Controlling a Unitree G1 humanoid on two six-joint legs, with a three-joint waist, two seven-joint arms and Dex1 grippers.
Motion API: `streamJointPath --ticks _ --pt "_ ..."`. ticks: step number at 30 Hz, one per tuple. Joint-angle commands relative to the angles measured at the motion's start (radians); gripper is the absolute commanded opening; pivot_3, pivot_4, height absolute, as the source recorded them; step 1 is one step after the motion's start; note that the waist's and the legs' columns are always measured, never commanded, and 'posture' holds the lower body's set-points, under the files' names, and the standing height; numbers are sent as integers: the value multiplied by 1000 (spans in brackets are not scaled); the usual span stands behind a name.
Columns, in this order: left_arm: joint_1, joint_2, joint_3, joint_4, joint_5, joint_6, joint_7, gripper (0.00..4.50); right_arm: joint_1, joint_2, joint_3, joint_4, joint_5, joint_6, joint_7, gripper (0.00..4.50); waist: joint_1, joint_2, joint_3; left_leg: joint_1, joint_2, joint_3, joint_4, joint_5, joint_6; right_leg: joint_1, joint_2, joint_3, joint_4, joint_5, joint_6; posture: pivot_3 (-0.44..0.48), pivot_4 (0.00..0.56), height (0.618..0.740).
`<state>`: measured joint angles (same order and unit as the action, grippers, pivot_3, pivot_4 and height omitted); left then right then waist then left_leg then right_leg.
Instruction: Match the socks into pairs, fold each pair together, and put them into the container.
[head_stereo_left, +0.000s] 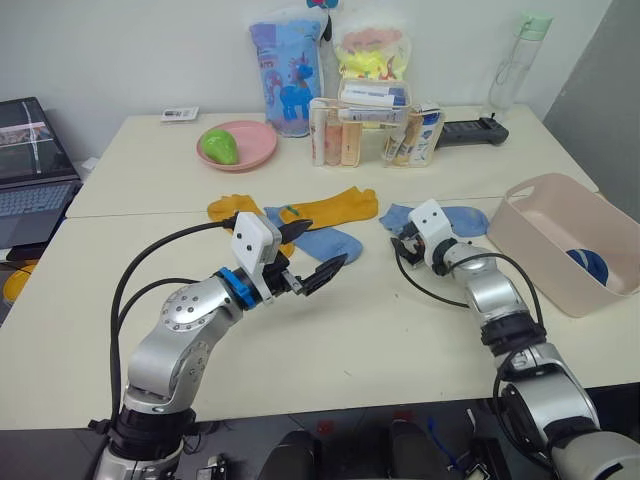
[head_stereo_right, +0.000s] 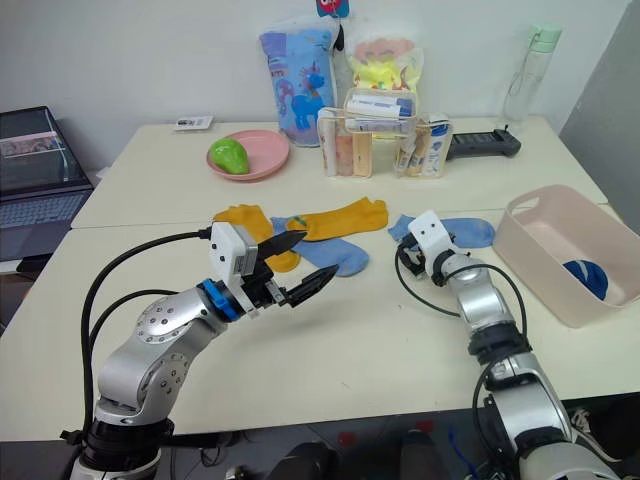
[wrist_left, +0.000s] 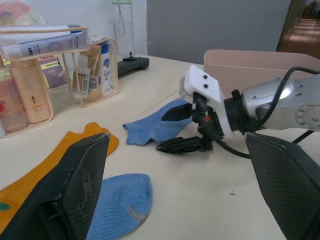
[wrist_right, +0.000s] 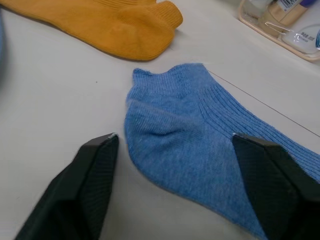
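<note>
Soft light blue knit lies directly in front of the right gripper (head_stereo_left: 408, 247), whose two black fingers stand wide apart and hold nothing. They hang just above the table (head_stereo_left: 400, 340), one on each side of the cuff end of a light blue sock (wrist_right: 200, 150). This sock is thin, ribbed along its cuff part and a little wrinkled in the middle, so I judge it very light and limp: it will fold and hang when lifted, and it cannot break. A good place to take it is at the toe or at the cuff edge, where the fabric is doubled and the fingers can pinch it against the table top.

The left gripper (head_stereo_left: 318, 274) is also fully open and empty, held above the table near the middle, with its fingers pointing to the right. Just beyond it lies the second light blue sock (head_stereo_left: 325, 243), partly under a mustard yellow sock (head_stereo_left: 335, 206). Another mustard yellow sock (head_stereo_left: 228, 209) lies further left. All are of the same soft knit and should grip well, not slip.

The container (head_stereo_left: 560, 240) stands at the right edge of the table, a smooth, stiff, pale pink plastic bin with rounded corners. Something dark blue (head_stereo_left: 588, 265) lies in its bottom, maybe the navy socks, but I cannot tell. At the far side stand a clear organizer with bottles (head_stereo_left: 372, 130) and a pink plate (head_stereo_left: 240, 145).
</note>
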<state>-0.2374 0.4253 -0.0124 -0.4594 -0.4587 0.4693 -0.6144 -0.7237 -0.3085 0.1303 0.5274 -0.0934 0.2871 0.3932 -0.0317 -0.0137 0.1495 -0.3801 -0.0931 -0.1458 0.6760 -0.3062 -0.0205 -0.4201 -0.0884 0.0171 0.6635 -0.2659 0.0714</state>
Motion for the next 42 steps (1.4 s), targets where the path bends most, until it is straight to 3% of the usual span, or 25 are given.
streamJointPath --ticks 1,8,12,22,29,37,42 --pt "8 -6 -1 -50 0 -12 18 4500 -4 -5 -20 -16 12 -33 8 2403 0 0 0 0 0 0 0 0 0 0 0 0 0 0 0 0 150 740" --pt "25 -5 -10 -55 0 -17 23 4500 31 -19 -15 -81 28 -33 63 12 0 0 0 0 0 0 0 0 0 0 0 0 0 0 0 0 150 740" --pt "33 2 -7 -45 1 -25 14 4500 112 -58 1 -232 61 -11 168 12 2 0 0 -1 0 0 0 0 0 0 0 0 0 0 0 0 150 740" --pt "17 65 13 40 2 -61 -69 4500 429 -249 80 -855 310 95 566 12 5 0 0 -1 0 -2 0 0 0 0 0 0 0 0 0 0 150 740" --pt "-44 129 -19 129 1 -71 -193 4500 541 -480 143 -926 348 19 837 12 25 0 0 -1 -1 -3 0 0 0 1 0 -1 -1 0 0 0 150 740" --pt "-131 96 -118 242 75 -106 -240 4500 578 -488 129 -943 375 4 813 12 31 -1 1 0 -1 -2 1 0 0 1 -1 -1 -1 0 0 0 150 740" --pt "-227 13 -212 379 161 -167 -250 4500 648 -541 13 -1038 457 105 774 1632 46 -2 1 -1 -2 -3 2 0 0 2 -1 -2 -1 0 0 0 150 740"
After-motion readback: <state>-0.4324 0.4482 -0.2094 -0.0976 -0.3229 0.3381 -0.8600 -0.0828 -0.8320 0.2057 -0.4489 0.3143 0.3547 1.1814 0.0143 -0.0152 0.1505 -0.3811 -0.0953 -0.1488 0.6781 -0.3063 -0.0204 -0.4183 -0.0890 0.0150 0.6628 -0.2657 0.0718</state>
